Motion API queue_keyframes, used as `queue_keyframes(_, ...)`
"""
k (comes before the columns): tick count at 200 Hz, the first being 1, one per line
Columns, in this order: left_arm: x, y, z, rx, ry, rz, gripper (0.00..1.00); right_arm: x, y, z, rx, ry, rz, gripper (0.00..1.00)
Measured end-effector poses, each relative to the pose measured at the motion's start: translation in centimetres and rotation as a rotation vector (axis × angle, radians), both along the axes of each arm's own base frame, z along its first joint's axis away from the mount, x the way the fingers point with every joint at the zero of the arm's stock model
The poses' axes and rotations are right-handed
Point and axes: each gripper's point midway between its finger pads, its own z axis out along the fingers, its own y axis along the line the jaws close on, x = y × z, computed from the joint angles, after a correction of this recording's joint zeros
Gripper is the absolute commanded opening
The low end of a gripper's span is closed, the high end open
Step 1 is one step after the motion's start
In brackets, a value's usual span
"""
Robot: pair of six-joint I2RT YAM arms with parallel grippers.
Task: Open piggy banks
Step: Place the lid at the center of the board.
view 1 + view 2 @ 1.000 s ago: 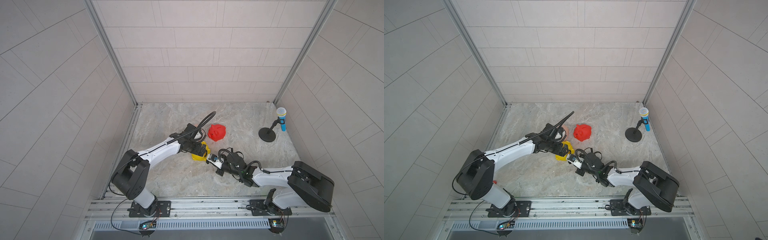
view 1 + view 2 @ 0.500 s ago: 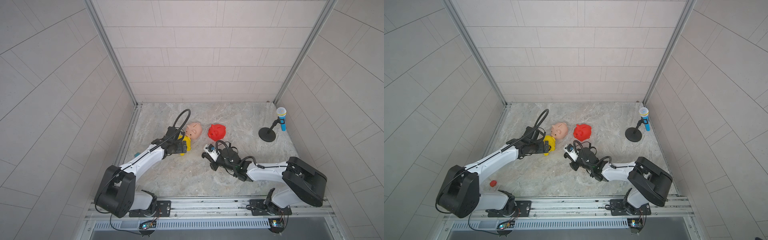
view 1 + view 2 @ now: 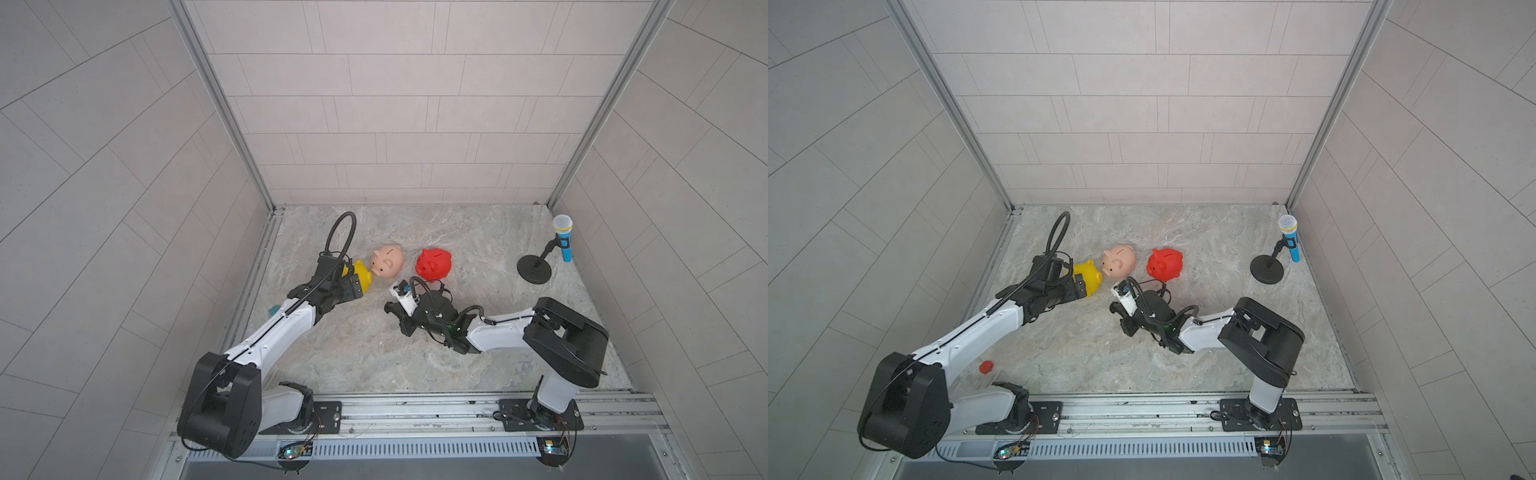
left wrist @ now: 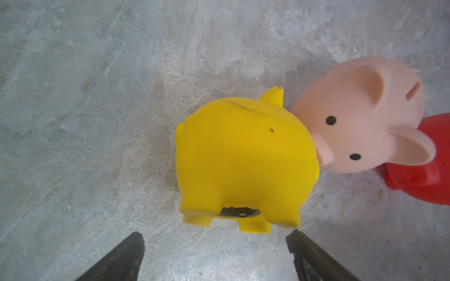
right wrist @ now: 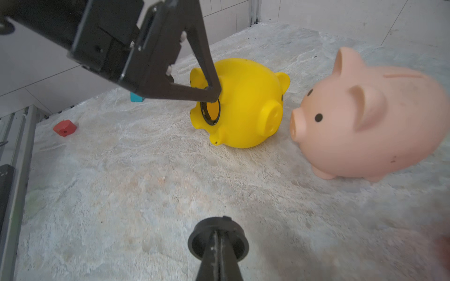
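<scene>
The yellow pig (image 5: 246, 104) lies on its side on the desk (image 5: 146, 194), belly hole facing the left claw (image 4: 214, 234), which is spread wide right at its feet and gripping nothing. That hole already looks open, and the right claw (image 5: 217, 243) is pinching a black round plug (image 5: 197, 239) low over the desk. The pink pig (image 5: 365, 126) stands upright with its snout right up against yellow, and the red pig (image 3: 434, 264) sits just beside pink on the far side. So the step now is probably parking the plug. Best to lay it flat, well clear of the pigs so it can't roll, then tip pink over gently. It's crowded there and a nudge would shove yellow.
</scene>
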Motion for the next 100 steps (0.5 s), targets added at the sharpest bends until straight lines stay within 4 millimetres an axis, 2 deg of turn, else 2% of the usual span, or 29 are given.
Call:
queue_keyframes(26, -0.2, 1.1, 1.4, -0.022, -0.08, 0.053, 1.0, 0.4, 1.2, -0.5, 0.003, 0.021, 0.0, 0.0)
queue_keyframes(49, -0.2, 3.0, 2.5, -0.057, -0.145, 0.14, 1.0, 0.2, 3.0, -0.5, -0.004, 0.041, 0.02, 0.0)
queue_keyframes(69, -0.1, 4.9, 2.7, -0.094, -0.18, 0.223, 1.0, -0.1, 4.8, -0.6, -0.014, 0.066, 0.039, 0.0)
queue_keyframes(100, 0.4, 6.2, 2.5, -0.161, -0.201, 0.288, 1.0, -0.3, 7.3, -1.8, -0.065, 0.127, 0.057, 0.0)
